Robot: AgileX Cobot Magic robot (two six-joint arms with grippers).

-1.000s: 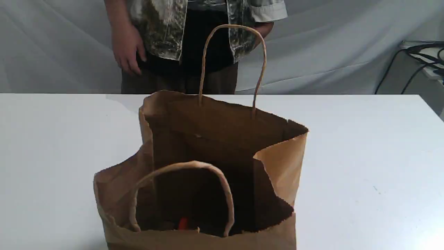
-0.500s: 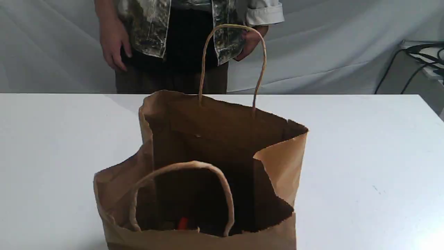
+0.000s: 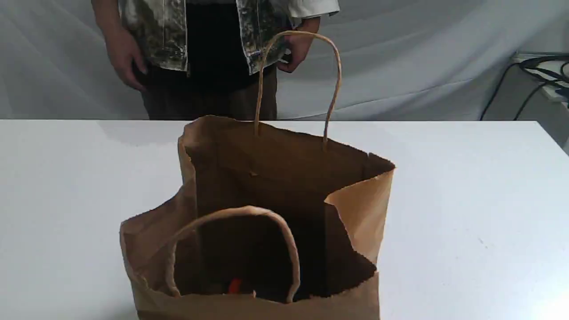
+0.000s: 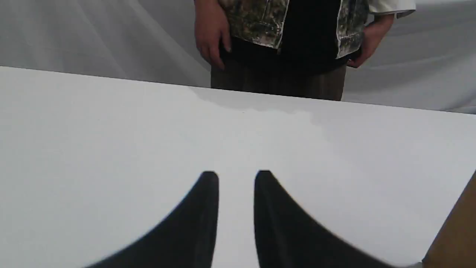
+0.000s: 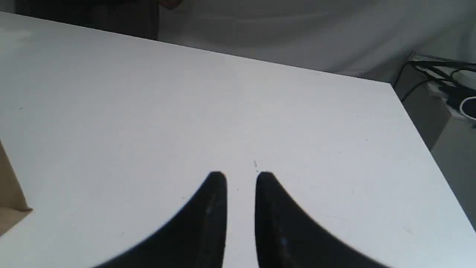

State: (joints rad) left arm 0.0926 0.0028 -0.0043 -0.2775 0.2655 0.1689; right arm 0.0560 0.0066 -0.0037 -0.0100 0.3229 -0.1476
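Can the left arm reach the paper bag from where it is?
Probably yes. The left tool hangs over the white table, fingers slightly apart, holding nothing; the paper bag stands close beside it with nothing between.

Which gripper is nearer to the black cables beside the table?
Right. The right gripper hangs over the table side facing the cables; the left gripper is beyond the paper bag, farther off.
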